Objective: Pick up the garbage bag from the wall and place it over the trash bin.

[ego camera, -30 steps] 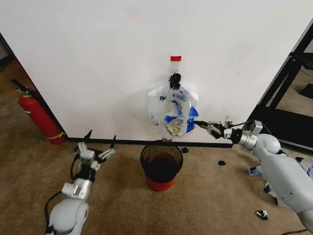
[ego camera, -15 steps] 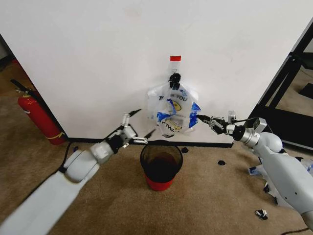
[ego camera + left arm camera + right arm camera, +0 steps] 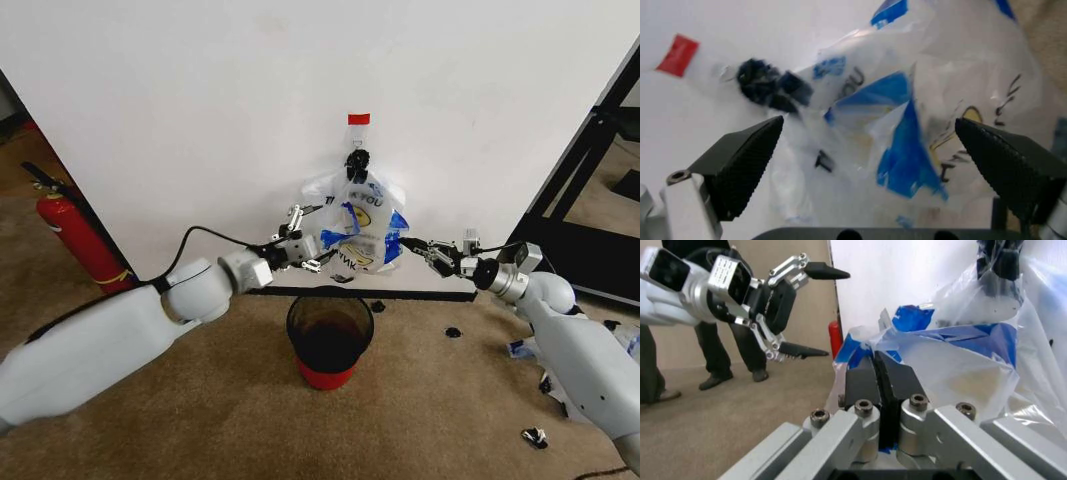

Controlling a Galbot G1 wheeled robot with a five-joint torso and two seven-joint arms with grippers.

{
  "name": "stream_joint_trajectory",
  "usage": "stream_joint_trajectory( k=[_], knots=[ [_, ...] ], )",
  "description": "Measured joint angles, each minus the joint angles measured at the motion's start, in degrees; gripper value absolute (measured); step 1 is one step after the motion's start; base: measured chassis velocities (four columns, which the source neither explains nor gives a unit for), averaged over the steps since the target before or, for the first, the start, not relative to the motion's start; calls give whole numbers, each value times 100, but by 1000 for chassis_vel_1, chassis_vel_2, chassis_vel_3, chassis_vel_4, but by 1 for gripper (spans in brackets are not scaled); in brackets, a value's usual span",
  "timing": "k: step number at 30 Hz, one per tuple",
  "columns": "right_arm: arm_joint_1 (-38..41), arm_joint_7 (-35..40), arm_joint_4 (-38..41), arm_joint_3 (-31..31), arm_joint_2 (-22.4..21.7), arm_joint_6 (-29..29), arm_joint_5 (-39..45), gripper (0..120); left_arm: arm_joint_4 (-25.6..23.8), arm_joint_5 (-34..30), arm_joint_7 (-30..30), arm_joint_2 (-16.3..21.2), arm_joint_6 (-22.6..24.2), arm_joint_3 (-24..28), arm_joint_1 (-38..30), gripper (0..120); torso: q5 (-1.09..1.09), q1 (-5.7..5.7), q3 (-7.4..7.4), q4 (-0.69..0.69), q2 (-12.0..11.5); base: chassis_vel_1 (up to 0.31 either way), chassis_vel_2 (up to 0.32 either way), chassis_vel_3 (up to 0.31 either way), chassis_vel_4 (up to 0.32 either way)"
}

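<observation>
- Right pincer (image 3: pixel 408 243) reaches in from the right side and is clenched on the lower right edge of the garbage bag (image 3: pixel 358 235); in the right wrist view its two fingers (image 3: pixel 863 382) press flat together with the plastic (image 3: pixel 953 365) bunched up against them.
- Left pincer (image 3: pixel 312 238) is stretched out to the bag's left side, released, with its fingers spread wide; one black fingertip (image 3: pixel 740 160) sits on each side of the bag (image 3: pixel 907 135) in the left wrist view, and neither touches the plastic.
- From the right wrist camera the left pincer (image 3: pixel 815 312) shows farther off, gaping open in the air.
- Garbage bag hangs by its handles from a black hook (image 3: pixel 357 160) on the wall (image 3: pixel 200 120), just below a small red tape strip (image 3: pixel 359 119).
- Trash bin (image 3: pixel 330 341) stands on the carpet (image 3: pixel 220 420) right under the bag, close to the black baseboard (image 3: pixel 430 295), apart from the bag.
- Red fire extinguisher (image 3: pixel 75 238) leans at the wall's left edge, well apart from the bin.
</observation>
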Motion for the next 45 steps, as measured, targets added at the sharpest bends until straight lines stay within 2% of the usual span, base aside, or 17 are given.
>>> stream_joint_trajectory(
  k=[3,6,8,9,12,16,17,21,24,30,32,36,37,40,42,45],
  knots=[
    [-3,-7,6,3,-11,6,-21,0,-32,-70,64,-41,149,187,-186,100,-1,0,0,-1,0,0,0,0,0],
    [-3,-32,25,13,-20,18,-76,0,-158,-364,232,-118,546,774,-703,100,0,0,0,0,0,0,0,0,0],
    [5,-49,38,27,-1,28,-105,0,-233,-722,261,-272,972,1169,-1112,100,0,-1,0,1,0,0,0,0,0],
    [5,-49,38,27,-1,28,-105,0,-233,-722,261,-272,972,1169,-1112,100,0,-1,0,1,0,0,0,0,0],
    [2,-62,53,44,21,42,-115,0,-223,-1126,256,-536,1668,1449,-1559,100,0,0,0,-1,0,0,0,0,0],
    [-69,-94,116,79,26,77,-117,0,-65,-1381,194,-824,2243,1613,-1912,98,0,0,0,-1,0,0,0,0,0],
    [-69,-94,116,79,26,77,-117,0,-65,-1381,194,-824,2243,1613,-1912,98,0,0,0,-1,0,0,0,0,0],
    [-148,-142,151,116,-21,124,-115,0,-77,-1425,170,-953,2812,1645,-2007,95,0,0,0,-1,0,0,0,0,0],
    [-159,-149,153,127,-35,135,-110,0,-105,-1411,148,-953,2925,1646,-1984,94,-1,-1,-1,-1,0,0,0,0,0],
    [-154,-160,152,137,-41,168,-89,0,-134,-1293,46,-843,3013,1627,-1792,68,-2,0,-1,0,0,0,0,0,0],
    [-148,-161,152,137,-41,168,-88,0,-139,-1291,39,-830,3008,1620,-1784,65,-2,0,0,0,0,0,0,0,0],
    [-131,-162,151,132,-36,176,-85,0,-186,-1303,-19,-811,2986,1592,-1766,46,-1,0,0,0,0,0,0,0,0],
    [-131,-162,151,132,-36,176,-85,0,-186,-1303,-19,-811,2986,1592,-1766,46,-1,0,0,0,0,0,0,0,0],
    [-143,-160,167,131,-45,182,-80,0,-240,-1334,-92,-788,2978,1573,-1768,33,-1,-1,-1,0,0,0,0,0,0],
    [-149,-160,173,132,-53,183,-79,0,-249,-1336,-103,-782,2977,1571,-1774,29,-1,-1,-1,0,0,0,0,0,0],
    [-179,-154,191,141,-79,197,-66,0,-264,-1367,-157,-759,2970,1554,-1810,16,-1,-1,-1,0,0,0,0,0,0]
  ],
)
